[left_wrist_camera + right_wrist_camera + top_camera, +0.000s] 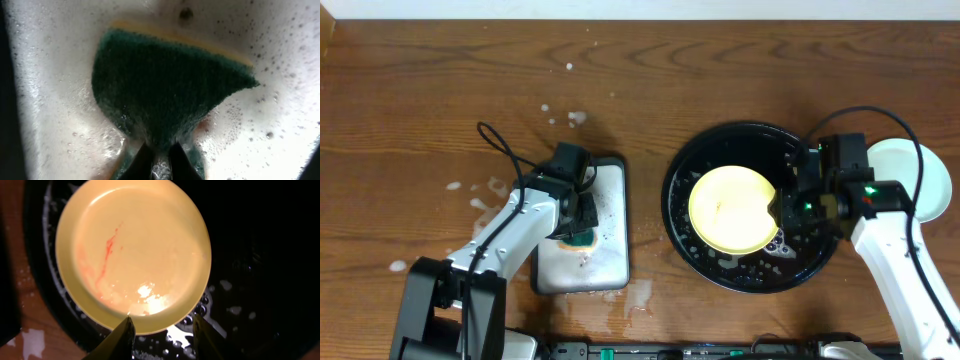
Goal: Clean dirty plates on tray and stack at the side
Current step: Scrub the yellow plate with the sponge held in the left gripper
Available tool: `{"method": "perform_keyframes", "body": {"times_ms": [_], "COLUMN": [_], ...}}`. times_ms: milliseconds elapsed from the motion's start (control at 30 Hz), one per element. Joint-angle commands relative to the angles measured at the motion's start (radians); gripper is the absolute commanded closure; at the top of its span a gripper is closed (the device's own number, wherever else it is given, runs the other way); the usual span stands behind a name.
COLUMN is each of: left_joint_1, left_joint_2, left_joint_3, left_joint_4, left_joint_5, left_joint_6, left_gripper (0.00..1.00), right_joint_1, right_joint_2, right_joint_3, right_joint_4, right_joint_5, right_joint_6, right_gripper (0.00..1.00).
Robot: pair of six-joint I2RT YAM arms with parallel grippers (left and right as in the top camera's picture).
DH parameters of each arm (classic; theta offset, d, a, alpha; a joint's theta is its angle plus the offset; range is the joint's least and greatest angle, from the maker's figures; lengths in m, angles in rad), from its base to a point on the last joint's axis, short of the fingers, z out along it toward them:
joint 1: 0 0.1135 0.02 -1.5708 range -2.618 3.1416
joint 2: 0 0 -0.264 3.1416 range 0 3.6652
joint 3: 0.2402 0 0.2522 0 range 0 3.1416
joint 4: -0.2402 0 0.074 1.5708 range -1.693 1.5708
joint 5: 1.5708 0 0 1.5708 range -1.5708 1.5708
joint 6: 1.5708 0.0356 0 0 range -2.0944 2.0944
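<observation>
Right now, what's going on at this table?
The left tool is shut on a green sponge, held against the soapy small white tray. The right tool is open at the rim of the red-smeared yellow plate, which lies on the black tray. A pale plate sits beside that tray, near the right arm.

Two plates are counted: one yellow plate [728, 208] and one pale plate [920, 180] (whether more lie stacked beneath the pale one cannot be told). Two trays are seen on the worktop [420, 100]: one round black tray [740, 128] and one small white tray [610, 225]. One green sponge [165, 90] is counted. Two arms are seen, the left arm [510, 235] and the right arm [900, 250].
</observation>
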Motion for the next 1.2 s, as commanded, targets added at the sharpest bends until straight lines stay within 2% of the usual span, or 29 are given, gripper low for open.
{"method": "perform_keyframes", "body": {"times_ms": [0, 200, 333, 500, 700, 833, 900, 1000, 1167], "left_joint_1": [-0.003, -0.040, -0.123, -0.260, -0.391, -0.447, -0.468, -0.497, -0.533], "left_joint_2": [0.014, -0.008, -0.013, -0.005, 0.051, 0.143, 0.197, 0.282, 0.408], "left_joint_3": [0.062, 0.317, 0.450, 0.470, 0.469, 0.469, 0.469, 0.469, 0.469], "left_joint_4": [-0.082, -0.320, -0.346, -0.169, 0.031, 0.129, 0.168, 0.260, 0.371], "left_joint_5": [0.001, 0.005, 0.092, 0.206, 0.212, 0.213, 0.236, 0.316, 0.345], "left_joint_6": [0.039, 0.069, 0.071, 0.008, -0.067, -0.130, -0.160, -0.175, -0.233], "left_gripper": [0.92, 0.93, 0.93, 0.93, 0.93, 0.93, 0.93, 0.93, 0.93], "right_joint_1": [0.008, -0.029, -0.084, -0.098, -0.096, -0.096, -0.096, -0.095, -0.095], "right_joint_2": [0.066, 0.132, 0.163, 0.244, 0.363, 0.424, 0.436, 0.439, 0.439], "right_joint_3": [0.006, 0.006, 0.006, 0.006, 0.006, 0.006, 0.006, 0.006, 0.006], "right_joint_4": [0.030, 0.086, 0.120, 0.126, 0.175, 0.205, 0.217, 0.222, 0.212], "right_joint_5": [0.012, 0.012, -0.014, -0.048, -0.056, -0.055, -0.055, -0.055, -0.055], "right_joint_6": [0.016, 0.016, 0.015, -0.015, -0.003, -0.003, -0.003, -0.003, -0.003], "right_gripper": [0.64, 0.68, 0.70, 0.68, 0.72, 0.81, 0.99, 0.99, 0.99]}}
